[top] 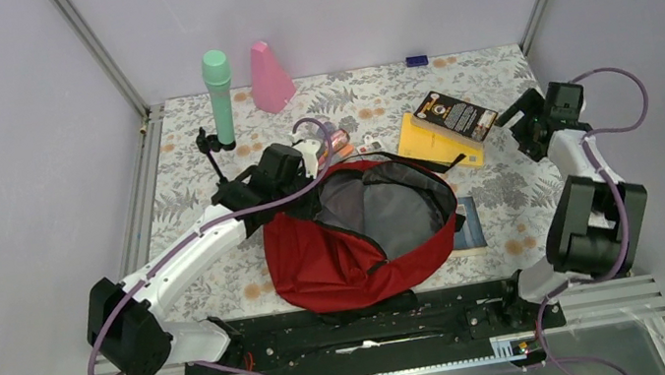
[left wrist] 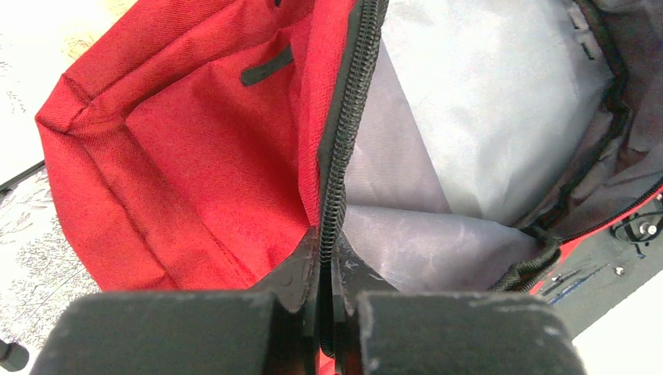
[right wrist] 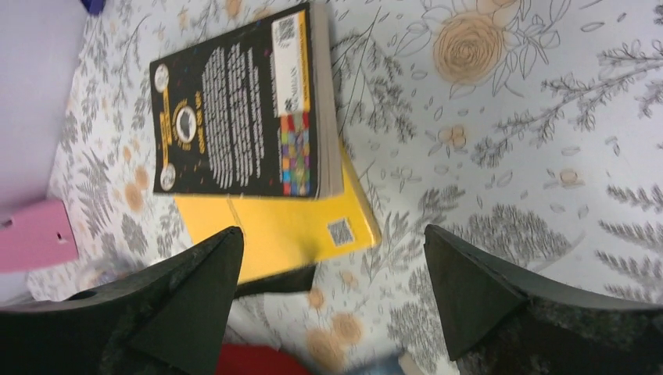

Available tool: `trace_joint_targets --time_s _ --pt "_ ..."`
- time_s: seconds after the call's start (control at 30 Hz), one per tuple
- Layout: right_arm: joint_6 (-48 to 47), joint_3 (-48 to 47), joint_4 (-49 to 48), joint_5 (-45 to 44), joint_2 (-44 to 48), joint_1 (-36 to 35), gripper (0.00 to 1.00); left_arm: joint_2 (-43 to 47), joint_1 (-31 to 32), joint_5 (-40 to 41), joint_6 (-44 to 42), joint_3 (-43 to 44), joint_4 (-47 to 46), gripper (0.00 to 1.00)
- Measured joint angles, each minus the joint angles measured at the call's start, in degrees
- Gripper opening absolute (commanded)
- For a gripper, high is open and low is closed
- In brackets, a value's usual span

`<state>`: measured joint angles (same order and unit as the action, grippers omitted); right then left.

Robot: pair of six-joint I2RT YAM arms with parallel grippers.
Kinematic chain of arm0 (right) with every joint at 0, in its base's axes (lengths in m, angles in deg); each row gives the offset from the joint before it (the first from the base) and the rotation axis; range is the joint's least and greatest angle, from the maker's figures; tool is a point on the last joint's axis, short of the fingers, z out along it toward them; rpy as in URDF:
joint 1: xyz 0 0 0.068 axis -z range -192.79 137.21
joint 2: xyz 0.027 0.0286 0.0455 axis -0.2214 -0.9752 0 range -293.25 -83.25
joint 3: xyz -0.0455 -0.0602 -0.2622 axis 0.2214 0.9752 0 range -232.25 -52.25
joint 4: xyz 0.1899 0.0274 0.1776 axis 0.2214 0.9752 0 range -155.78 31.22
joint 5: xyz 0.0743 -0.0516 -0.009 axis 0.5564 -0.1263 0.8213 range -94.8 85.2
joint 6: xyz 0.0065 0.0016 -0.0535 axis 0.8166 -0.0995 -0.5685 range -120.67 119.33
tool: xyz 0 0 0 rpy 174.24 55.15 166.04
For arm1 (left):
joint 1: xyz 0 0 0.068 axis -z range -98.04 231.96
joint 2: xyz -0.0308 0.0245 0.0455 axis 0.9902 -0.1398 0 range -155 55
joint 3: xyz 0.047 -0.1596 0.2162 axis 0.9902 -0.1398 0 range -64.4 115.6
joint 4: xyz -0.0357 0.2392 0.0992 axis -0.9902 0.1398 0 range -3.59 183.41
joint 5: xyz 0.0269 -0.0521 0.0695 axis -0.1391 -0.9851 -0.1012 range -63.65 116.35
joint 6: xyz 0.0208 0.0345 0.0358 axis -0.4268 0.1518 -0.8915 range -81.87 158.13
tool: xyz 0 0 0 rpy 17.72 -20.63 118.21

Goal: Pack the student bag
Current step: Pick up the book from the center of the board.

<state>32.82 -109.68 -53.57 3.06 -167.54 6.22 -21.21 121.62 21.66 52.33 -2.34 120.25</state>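
Left claw (left wrist: 327,262) pinching zipper edge (left wrist: 344,141) of red student bag (top: 339,256), mouth gaping, grey lining (left wrist: 469,117) showing, right claw (right wrist: 332,234) spread wide

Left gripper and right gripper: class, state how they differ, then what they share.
The left gripper is shut on the zipper edge of the student bag; the right gripper is open, holding nothing. The left gripper is at the bag's opening; the right gripper hovers near the stacked books. Both are black.

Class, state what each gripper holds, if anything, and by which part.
The left gripper grips the student bag by its zipper edge at the opening; right gripper is open, holding nothing.
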Motion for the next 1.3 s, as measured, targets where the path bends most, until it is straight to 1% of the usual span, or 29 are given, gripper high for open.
trace_joint_targets --time_s 0.07,0.33,0.53,0.77,1.0,1.3 --pt "2.01 -0.04 -3.52 0.87 -4.04 1.31 0.90 0.37 0.00 -0.79 -0.28 0.00 -0.02 0.00" --pt "8.17 -3.30 -11.41 3.91 -18.82 1.40 0.87 0.48 -0.09 -2.69 -0.74 0.00 0.00 0.00" --pt "12.79 -6.38 -14.29 4.00 -24.61 1.40 0.86 1.16 -0.09 -2.73 -0.79 0.00 0.22 0.00" --pt "16.68 -15.58 -16.11 6.82 -32.76 1.42 0.82 1.99 -0.09 -3.30 -0.76 0.00 0.33 0.00" --pt "18.86 -16.81 -16.17 8.66 -34.03 1.40 0.82 2.01 -0.11 -3.58 -0.76 0.00 0.33 0.00" --pt "19.45 -18.21 -14.58 10.97 -35.04 1.11 0.81 2.01 -0.20 -3.91 -0.76 0.00 0.35 0.00"
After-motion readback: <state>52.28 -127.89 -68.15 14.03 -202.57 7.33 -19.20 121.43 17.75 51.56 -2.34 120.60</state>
